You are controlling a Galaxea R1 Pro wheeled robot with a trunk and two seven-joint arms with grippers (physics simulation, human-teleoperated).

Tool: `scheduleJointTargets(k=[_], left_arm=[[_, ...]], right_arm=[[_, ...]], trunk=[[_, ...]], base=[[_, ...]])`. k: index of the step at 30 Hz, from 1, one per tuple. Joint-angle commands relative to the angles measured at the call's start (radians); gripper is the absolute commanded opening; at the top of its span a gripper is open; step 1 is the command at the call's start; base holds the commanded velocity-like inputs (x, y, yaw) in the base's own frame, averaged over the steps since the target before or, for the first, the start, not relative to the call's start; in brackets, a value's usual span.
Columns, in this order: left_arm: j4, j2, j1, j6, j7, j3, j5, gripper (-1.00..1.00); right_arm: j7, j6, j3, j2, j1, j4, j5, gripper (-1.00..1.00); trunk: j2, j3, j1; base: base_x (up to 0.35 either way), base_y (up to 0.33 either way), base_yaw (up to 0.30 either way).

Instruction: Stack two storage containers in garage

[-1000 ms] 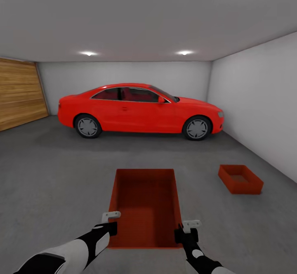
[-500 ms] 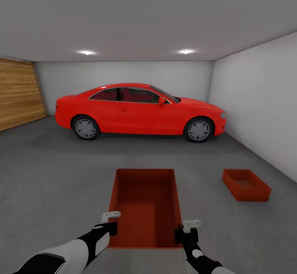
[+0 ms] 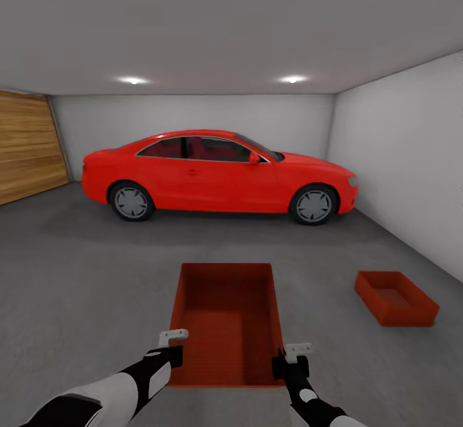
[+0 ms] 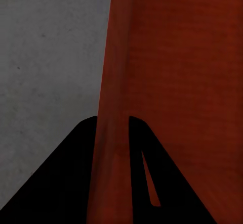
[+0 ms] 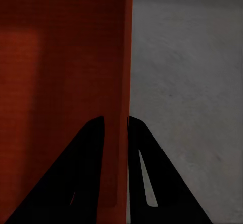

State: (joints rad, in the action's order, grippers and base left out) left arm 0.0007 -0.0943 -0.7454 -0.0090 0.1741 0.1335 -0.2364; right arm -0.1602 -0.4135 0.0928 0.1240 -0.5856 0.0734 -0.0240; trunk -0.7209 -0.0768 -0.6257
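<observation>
You had the carried container (image 3: 226, 324) pinched by its side walls, left gripper (image 3: 172, 348) and right gripper (image 3: 292, 359) each clamped on a rim, while the second container (image 3: 397, 298) sat on the floor (image 3: 83, 285) at lower right, nearer your right arm.

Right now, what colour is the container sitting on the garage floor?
Orange-red, same as the carried one; the container on the floor shows best in the head view.

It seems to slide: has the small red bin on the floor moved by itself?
No. The floor container keeps its place beside the right wall; the red car shifts too, so the camera moved.
</observation>
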Motion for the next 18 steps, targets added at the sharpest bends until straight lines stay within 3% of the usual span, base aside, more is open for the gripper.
scheduleJointTargets(k=[1,18], left_arm=[[-0.002,0.007,-0.002,0.000,0.007,-0.049,-0.003,-1.00],[-0.002,0.007,-0.002,0.002,0.005,-0.049,-0.001,-1.00]], right_arm=[[-0.012,-0.002,-0.001,-0.007,0.000,-0.001,0.000,-1.00],[-0.012,-0.002,-0.001,-0.009,0.000,-0.001,0.001,-1.00]], trunk=[[-0.001,-0.001,-0.001],[-0.001,-0.001,-0.001]], base=[[0.321,0.089,-0.091],[0.321,0.149,-0.257]])
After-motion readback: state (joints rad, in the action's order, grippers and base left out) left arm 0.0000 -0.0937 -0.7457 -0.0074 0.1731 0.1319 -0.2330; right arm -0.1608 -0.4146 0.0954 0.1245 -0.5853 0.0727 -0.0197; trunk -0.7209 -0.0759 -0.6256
